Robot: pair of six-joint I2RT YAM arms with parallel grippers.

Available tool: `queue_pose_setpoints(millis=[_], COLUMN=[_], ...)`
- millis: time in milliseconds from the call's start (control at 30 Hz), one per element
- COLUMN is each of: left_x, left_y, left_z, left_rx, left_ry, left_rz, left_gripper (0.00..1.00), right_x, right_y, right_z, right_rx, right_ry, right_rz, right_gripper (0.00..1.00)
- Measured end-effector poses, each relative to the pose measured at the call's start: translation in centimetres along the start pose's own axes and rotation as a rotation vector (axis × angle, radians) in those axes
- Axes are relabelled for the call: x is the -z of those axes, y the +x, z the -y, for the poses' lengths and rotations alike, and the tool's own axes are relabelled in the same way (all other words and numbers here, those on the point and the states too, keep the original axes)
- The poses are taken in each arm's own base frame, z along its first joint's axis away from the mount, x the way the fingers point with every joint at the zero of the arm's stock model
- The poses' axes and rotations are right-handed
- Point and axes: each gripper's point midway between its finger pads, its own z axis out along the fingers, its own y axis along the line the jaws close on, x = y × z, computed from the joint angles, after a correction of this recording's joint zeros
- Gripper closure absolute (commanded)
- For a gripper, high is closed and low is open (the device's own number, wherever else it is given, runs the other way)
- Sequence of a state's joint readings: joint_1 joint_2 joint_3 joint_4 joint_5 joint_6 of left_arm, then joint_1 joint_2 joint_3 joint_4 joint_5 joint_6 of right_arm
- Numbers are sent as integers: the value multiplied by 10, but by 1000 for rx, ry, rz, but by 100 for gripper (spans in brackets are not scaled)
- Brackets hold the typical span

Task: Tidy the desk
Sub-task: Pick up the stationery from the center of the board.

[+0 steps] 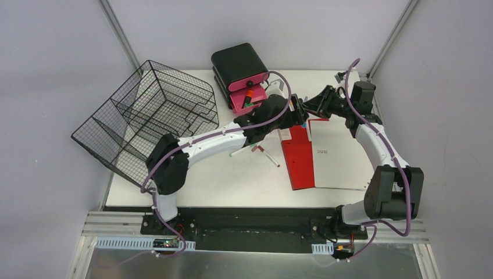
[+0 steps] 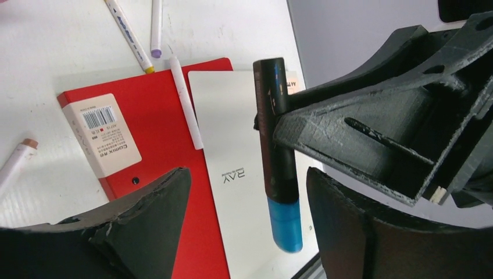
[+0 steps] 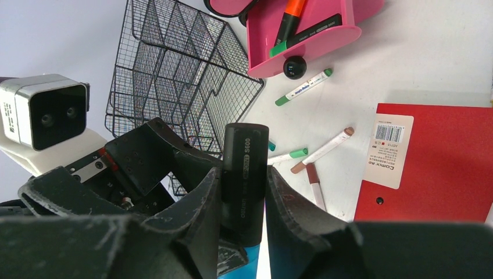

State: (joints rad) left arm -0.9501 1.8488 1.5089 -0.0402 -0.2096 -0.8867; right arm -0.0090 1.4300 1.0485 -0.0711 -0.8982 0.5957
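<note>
Over the white desk [image 1: 232, 174], my right gripper [image 1: 313, 108] [image 3: 244, 174] is shut on a black marker [image 3: 245, 168] with a blue cap. In the left wrist view that marker [image 2: 278, 145] hangs between my left fingers, blue cap [image 2: 285, 224] toward the camera. My left gripper [image 1: 299, 114] [image 2: 247, 186] is open around it. Its right finger [image 2: 349, 221] is close to the cap but apart from it, and the left finger [image 2: 157, 215] stands well away. Below lie a red notebook [image 2: 151, 133] and a white notebook [image 2: 232, 151].
A black wire basket [image 1: 145, 116] sits tilted at the desk's left edge. At the back stands a black box [image 1: 238, 64] with a pink tray [image 3: 302, 35] holding pens. Loose markers [image 3: 305, 87] [image 3: 322, 149] lie left of the red notebook [image 1: 297, 154].
</note>
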Motion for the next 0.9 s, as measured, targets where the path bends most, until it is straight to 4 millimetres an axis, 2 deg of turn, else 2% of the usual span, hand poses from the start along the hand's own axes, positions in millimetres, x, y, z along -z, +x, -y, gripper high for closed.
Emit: queue_pose_setpoints(millis=[367, 600, 867, 900], left_x=[-19, -19, -17, -17], left_y=[2, 6, 8, 8], left_z=[-6, -7, -7, -7], left_rx=[-54, -87, -125, -127], left_ry=[-58, -75, -80, -83], left_rz=[-12, -25, -26, -25], left_gripper=[47, 68, 100, 100], right_x=[0, -6, -10, -10], right_y=[0, 6, 11, 12], right_z=[1, -1, -2, -2], right_rx=[10, 51, 87, 89], right_ry=[3, 3, 4, 5], right_rz=[2, -13, -27, -29], right_gripper=[100, 100, 100, 100])
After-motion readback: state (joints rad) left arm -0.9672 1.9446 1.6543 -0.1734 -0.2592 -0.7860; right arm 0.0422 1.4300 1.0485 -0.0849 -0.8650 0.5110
